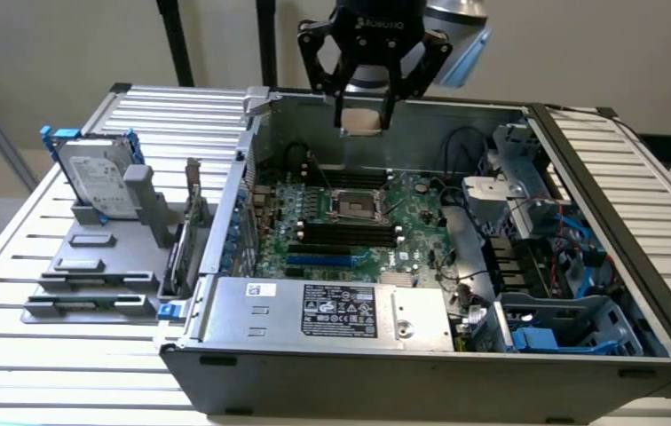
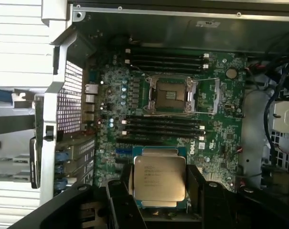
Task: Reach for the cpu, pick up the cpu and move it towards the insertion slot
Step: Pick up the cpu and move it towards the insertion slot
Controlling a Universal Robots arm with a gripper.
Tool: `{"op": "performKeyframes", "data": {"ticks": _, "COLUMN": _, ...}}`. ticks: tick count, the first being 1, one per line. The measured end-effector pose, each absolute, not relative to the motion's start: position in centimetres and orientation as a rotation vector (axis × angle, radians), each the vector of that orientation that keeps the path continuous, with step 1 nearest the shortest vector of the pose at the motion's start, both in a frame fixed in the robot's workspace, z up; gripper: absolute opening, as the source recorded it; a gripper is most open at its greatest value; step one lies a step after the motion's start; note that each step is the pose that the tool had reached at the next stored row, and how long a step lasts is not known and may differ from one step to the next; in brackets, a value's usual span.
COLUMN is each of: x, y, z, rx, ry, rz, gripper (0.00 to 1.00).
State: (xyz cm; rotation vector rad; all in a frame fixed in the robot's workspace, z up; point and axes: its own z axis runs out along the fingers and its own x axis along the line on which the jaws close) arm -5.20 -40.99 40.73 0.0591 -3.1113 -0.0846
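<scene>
exterior: high, angled down, farther off | wrist: looks straight down, close | shared: motherboard (image 1: 348, 222) with insertion slot (image 2: 172, 95)

Open air lay above the square, silver-framed insertion slot (image 1: 356, 205) with its dark centre. Long black memory slots (image 1: 349, 234) flanked it closely. The grey metal case walls (image 1: 244, 169) and black cables (image 1: 469, 146) hemmed the green motherboard (image 1: 419, 232).
</scene>
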Motion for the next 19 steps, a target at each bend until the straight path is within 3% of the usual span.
{"op": "performKeyframes", "data": {"ticks": 19, "x": -3.3, "y": -35.9, "z": 39.4, "rx": 0.058, "ry": -3.111, "rz": -0.084, "gripper": 0.55}}
